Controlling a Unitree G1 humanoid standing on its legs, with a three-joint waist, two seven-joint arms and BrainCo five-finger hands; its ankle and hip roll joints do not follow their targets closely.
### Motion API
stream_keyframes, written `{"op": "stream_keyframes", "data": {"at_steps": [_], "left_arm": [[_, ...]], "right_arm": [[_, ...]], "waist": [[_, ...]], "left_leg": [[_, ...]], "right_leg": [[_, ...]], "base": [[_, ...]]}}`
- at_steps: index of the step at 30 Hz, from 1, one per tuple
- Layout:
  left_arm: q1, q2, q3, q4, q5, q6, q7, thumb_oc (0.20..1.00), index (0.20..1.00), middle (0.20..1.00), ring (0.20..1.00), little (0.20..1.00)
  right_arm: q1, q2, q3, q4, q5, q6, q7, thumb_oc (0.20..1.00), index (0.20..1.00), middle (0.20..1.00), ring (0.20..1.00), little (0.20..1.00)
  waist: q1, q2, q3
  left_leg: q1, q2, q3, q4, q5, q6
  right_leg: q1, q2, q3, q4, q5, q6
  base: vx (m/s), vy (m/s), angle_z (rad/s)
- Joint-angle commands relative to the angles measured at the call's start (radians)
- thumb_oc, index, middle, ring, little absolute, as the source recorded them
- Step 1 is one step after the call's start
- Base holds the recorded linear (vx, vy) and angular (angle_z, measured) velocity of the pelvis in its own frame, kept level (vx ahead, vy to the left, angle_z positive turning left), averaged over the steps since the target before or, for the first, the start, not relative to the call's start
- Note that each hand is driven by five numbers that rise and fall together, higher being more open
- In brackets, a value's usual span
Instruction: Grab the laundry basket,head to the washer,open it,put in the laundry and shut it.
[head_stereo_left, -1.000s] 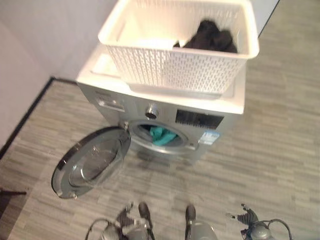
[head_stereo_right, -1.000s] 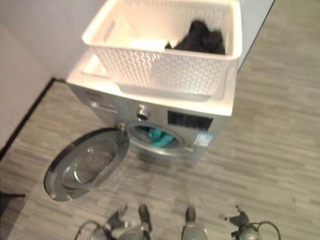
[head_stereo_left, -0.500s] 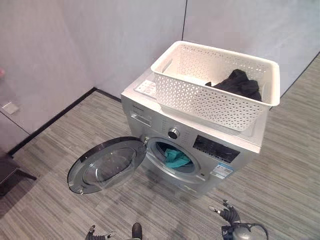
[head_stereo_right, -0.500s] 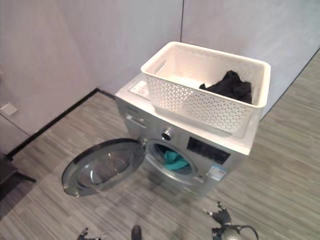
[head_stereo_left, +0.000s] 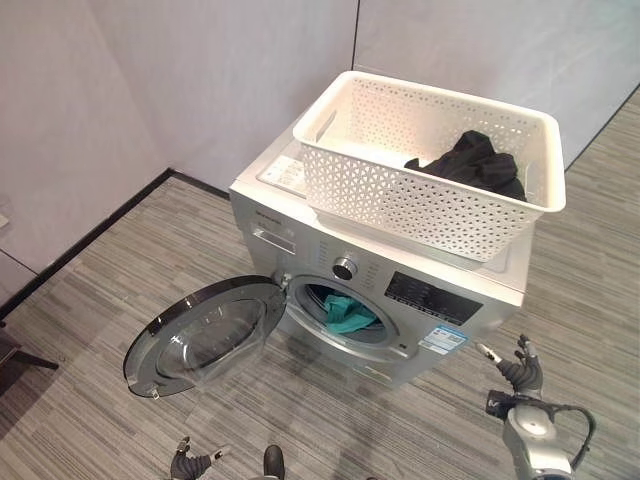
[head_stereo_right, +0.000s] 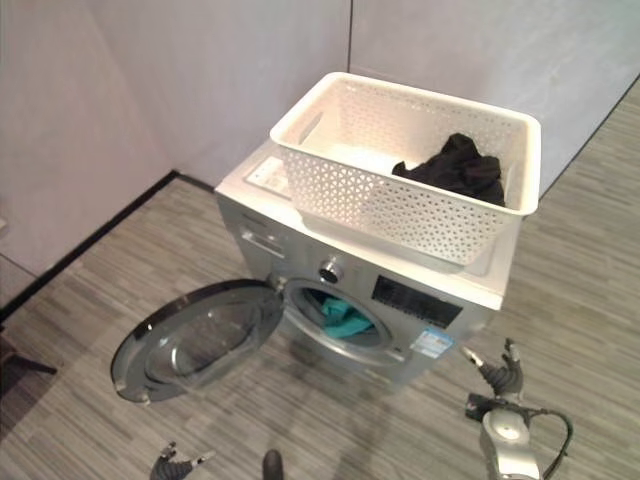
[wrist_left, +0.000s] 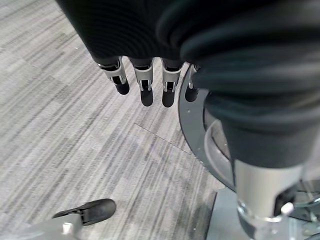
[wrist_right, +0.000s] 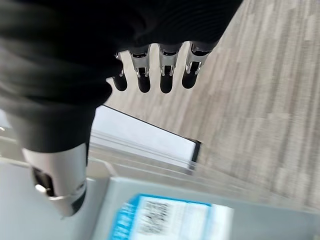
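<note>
White plastic latticework marks the laundry basket (head_stereo_left: 430, 160), which sits on top of the silver washer (head_stereo_left: 380, 300) standing against the grey wall (head_stereo_left: 200, 70). A dark garment (head_stereo_left: 470, 162) lies heaped in the basket's right end. The washer's round door (head_stereo_left: 205, 335) hangs wide open to the left, swung low over the grey striped floor (head_stereo_left: 100, 300), and a teal cloth (head_stereo_left: 343, 312) shows inside the drum opening. The robot's right hand (head_stereo_left: 520, 368) hovers near the washer's lower right front corner, fingers straight and relaxed, holding nothing; its wrist view shows the fingertips (wrist_right: 143, 82) above the washer's front panel and the floor. The left hand (head_stereo_left: 188, 464) hangs low at the near edge, just short of the open door, fingers (wrist_left: 146, 95) likewise extended and empty, the door's rim beside them.
</note>
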Motion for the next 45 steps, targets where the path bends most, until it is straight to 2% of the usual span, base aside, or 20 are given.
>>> {"op": "stream_keyframes", "data": {"at_steps": [1, 7, 10, 13, 15, 17, 19, 20, 21, 23, 25, 26, 28, 30, 32, 35, 37, 38, 42, 45], "left_arm": [[-0.032, -0.001, -0.017, 0.042, 0.024, -0.007, -0.013, 1.000, 1.000, 1.000, 1.000, 1.000], [-0.059, 0.003, -0.096, 0.037, 0.109, 0.010, -0.045, 1.000, 1.000, 1.000, 1.000, 1.000], [-0.067, 0.005, -0.125, 0.042, 0.129, 0.020, -0.055, 1.000, 1.000, 1.000, 1.000, 1.000], [-0.069, 0.009, -0.130, 0.057, 0.140, 0.023, -0.056, 1.000, 1.000, 1.000, 1.000, 1.000], [-0.078, 0.017, -0.140, 0.074, 0.156, 0.024, -0.055, 1.000, 1.000, 1.000, 1.000, 1.000], [-0.088, 0.028, -0.148, 0.098, 0.156, 0.022, -0.059, 1.000, 1.000, 1.000, 1.000, 1.000], [-0.092, 0.033, -0.148, 0.110, 0.163, 0.020, -0.061, 1.000, 1.000, 1.000, 1.000, 1.000], [-0.093, 0.032, -0.147, 0.111, 0.164, 0.020, -0.061, 1.000, 1.000, 1.000, 1.000, 1.000], [-0.091, 0.036, -0.149, 0.124, 0.177, 0.016, -0.064, 1.000, 1.000, 1.000, 1.000, 1.000], [-0.091, 0.034, -0.148, 0.125, 0.177, 0.016, -0.064, 1.000, 1.000, 1.000, 1.000, 1.000], [-0.079, 0.048, -0.143, 0.126, 0.192, 0.011, -0.079, 1.000, 1.000, 1.000, 1.000, 1.000], [-0.078, 0.046, -0.141, 0.125, 0.192, 0.012, -0.080, 1.000, 1.000, 1.000, 1.000, 1.000], [-0.056, 0.041, -0.129, 0.142, 0.155, 0.009, -0.107, 1.000, 1.000, 1.000, 1.000, 1.000], [-0.053, 0.039, -0.122, 0.147, 0.140, 0.009, -0.113, 1.000, 1.000, 1.000, 1.000, 1.000], [-0.048, 0.029, -0.114, 0.151, 0.107, 0.005, -0.147, 1.000, 1.000, 1.000, 1.000, 1.000], [-0.044, 0.017, -0.128, 0.149, 0.092, 0.001, -0.173, 1.000, 1.000, 1.000, 1.000, 1.000], [-0.048, 0.013, -0.143, 0.149, 0.075, 0.000, -0.190, 1.000, 1.000, 1.000, 1.000, 1.000], [-0.048, 0.015, -0.144, 0.146, 0.070, -0.002, -0.198, 1.000, 1.000, 1.000, 1.000, 1.000], [-0.041, 0.020, -0.141, 0.141, 0.051, -0.009, -0.220, 1.000, 1.000, 1.000, 1.000, 1.000], [-0.040, 0.019, -0.136, 0.144, 0.045, -0.007, -0.223, 1.000, 1.000, 1.000, 1.000, 1.000]], "right_arm": [[-0.012, -0.086, -0.089, -0.140, -0.094, -0.057, -0.104, 1.000, 1.000, 1.000, 1.000, 1.000], [-0.110, -0.167, -0.182, -0.376, -0.266, -0.062, -0.223, 1.000, 1.000, 1.000, 1.000, 1.000], [-0.186, -0.204, -0.202, -0.462, -0.291, -0.060, -0.259, 1.000, 1.000, 1.000, 1.000, 1.000], [-0.243, -0.243, -0.208, -0.475, -0.312, -0.056, -0.281, 1.000, 1.000, 1.000, 1.000, 1.000], [-0.277, -0.293, -0.210, -0.480, -0.296, -0.064, -0.273, 1.000, 1.000, 1.000, 1.000, 1.000], [-0.338, -0.387, -0.198, -0.450, -0.246, -0.074, -0.261, 1.000, 1.000, 1.000, 1.000, 1.000], [-0.374, -0.447, -0.179, -0.425, -0.224, -0.071, -0.245, 1.000, 1.000, 1.000, 1.000, 1.000], [-0.379, -0.450, -0.176, -0.420, -0.223, -0.073, -0.244, 1.000, 1.000, 1.000, 1.000, 1.000], [-0.397, -0.515, -0.165, -0.397, -0.222, -0.061, -0.229, 1.000, 1.000, 1.000, 1.000, 1.000], [-0.403, -0.520, -0.160, -0.391, -0.220, -0.063, -0.229, 1.000, 1.000, 1.000, 1.000, 1.000], [-0.421, -0.661, -0.098, -0.359, -0.225, -0.034, -0.107, 1.000, 1.000, 1.000, 1.000, 1.000], [-0.429, -0.665, -0.090, -0.352, -0.222, -0.037, -0.106, 1.000, 1.000, 1.000, 1.000, 1.000], [-0.449, -0.765, -0.002, -0.305, -0.111, -0.034, 0.060, 1.000, 1.000, 1.000, 1.000, 1.000], [-0.451, -0.791, 0.029, -0.289, -0.071, -0.034, 0.109, 1.000, 1.000, 1.000, 1.000, 1.000], [-0.450, -0.891, 0.130, -0.236, 0.026, -0.015, 0.285, 1.000, 1.000, 1.000, 1.000, 1.000], [-0.477, -0.954, 0.217, -0.194, 0.084, -0.011, 0.370, 1.000, 1.000, 1.000, 1.000, 1.000], [-0.566, -1.016, 0.350, -0.167, 0.127, -0.010, 0.450, 0.925, 0.925, 0.925, 0.925, 0.925], [-0.570, -1.046, 0.378, -0.179, 0.149, -0.006, 0.492, 1.000, 1.000, 1.000, 1.000, 1.000], [-0.633, -1.123, 0.518, -0.162, 0.133, -0.001, 0.563, 1.000, 1.000, 1.000, 1.000, 1.000], [-0.733, -1.124, 0.625, -0.141, 0.115, 0.004, 0.576, 1.000, 1.000, 1.000, 1.000, 1.000]], "waist": [[-0.001, -0.011, -0.039], [-0.008, 0.001, -0.036], [-0.013, -0.001, -0.018], [-0.008, 0.010, -0.002], [0.002, 0.013, 0.008], [0.008, 0.014, 0.017], [0.005, 0.005, 0.017], [0.005, 0.009, 0.017], [-0.002, -0.013, 0.016], [-0.001, -0.009, 0.016], [0.006, -0.069, -0.005], [0.002, -0.066, -0.006], [0.000, -0.091, -0.040], [-0.003, -0.096, -0.045], [-0.009, -0.109, -0.055], [-0.013, -0.115, -0.062], [-0.020, -0.120, -0.064], [-0.021, -0.124, -0.064], [-0.019, -0.136, -0.070], [-0.021, -0.133, -0.071]], "left_leg": [[0.003, -0.047, 0.007, 0.005, -0.023, 0.030], [0.076, -0.086, -0.006, 0.005, -0.079, 0.078], [0.116, -0.105, -0.021, 0.005, -0.098, 0.108], [0.130, -0.099, -0.024, 0.005, -0.103, 0.120], [0.146, -0.088, -0.028, 0.005, -0.111, 0.111], [0.156, -0.074, -0.053, 0.005, -0.124, 0.090], [0.163, -0.070, -0.076, 0.005, -0.139, 0.075], [0.159, -0.067, -0.075, 0.005, -0.134, 0.075], [0.176, -0.071, -0.096, 0.005, -0.151, 0.063], [0.176, -0.070, -0.093, 0.005, -0.150, 0.064], [0.189, -0.081, -0.092, 0.005, -0.168, 0.050], [0.189, -0.081, -0.094, 0.005, -0.168, 0.051], [0.185, -0.066, -0.086, 0.005, -0.167, 0.036], [0.183, -0.062, -0.086, 0.005, -0.165, 0.032], [0.176, -0.049, -0.090, 0.005, -0.158, 0.020], [0.171, -0.039, -0.093, 0.005, -0.153, 0.009], [0.167, -0.025, -0.094, 0.005, -0.147, -0.003], [0.166, -0.020, -0.093, 0.005, -0.145, -0.007], [0.162, -0.003, -0.094, 0.005, -0.138, -0.023], [0.161, 0.002, -0.092, 0.005, -0.136, -0.026]], "right_leg": [[0.020, -0.021, 0.037, 0.208, -0.036, 0.045], [-0.035, -0.062, 0.053, 0.435, -0.018, 0.065], [-0.095, -0.083, 0.079, 0.625, 0.065, 0.084], [-0.153, -0.084, 0.089, 0.725, 0.081, 0.088], [-0.200, -0.089, 0.084, 0.712, 0.051, 0.075], [-0.227, -0.099, 0.081, 0.560, -0.008, 0.061], [-0.235, -0.094, 0.126, 0.383, 0.013, 0.066], [-0.230, -0.089, 0.123, 0.365, 0.027, 0.064], [-0.242, -0.093, 0.189, 0.264, 0.092, 0.089], [-0.237, -0.091, 0.190, 0.250, 0.103, 0.091], [-0.174, -0.096, 0.189, 0.130, 0.142, 0.104], [-0.168, -0.096, 0.185, 0.120, 0.147, 0.105], [-0.133, -0.086, 0.174, 0.061, 0.167, 0.110], [-0.127, -0.081, 0.175, 0.052, 0.169, 0.108], [-0.117, -0.069, 0.174, 0.040, 0.159, 0.099], [-0.112, -0.060, 0.167, 0.034, 0.153, 0.094], [-0.112, -0.051, 0.160, 0.035, 0.145, 0.088], [-0.110, -0.049, 0.156, 0.033, 0.142, 0.087], [-0.102, -0.041, 0.140, 0.022, 0.137, 0.084], [-0.101, -0.036, 0.141, 0.019, 0.135, 0.082]], "base": [[0.12, 0.210, -0.05], [0.08, 0.178, 0.01], [0.08, 0.181, 0.07], [0.03, 0.081, 0.20], [0.07, 0.012, -0.02], [0.06, -0.087, 0.09], [0.05, -0.102, 0.35], [0.11, -0.120, 0.56], [0.07, -0.066, 0.52], [0.06, -0.058, 0.41], [0.09, -0.141, 0.45], [0.10, -0.161, 0.23], [0.08, -0.111, 0.09], [0.01, -0.059, -0.06], [0.00, -0.090, -0.14], [0.01, -0.066, -0.03], [0.01, -0.067, -0.02], [0.02, -0.051, 0.03], [0.02, -0.047, 0.13], [0.01, -0.014, 0.03]]}}
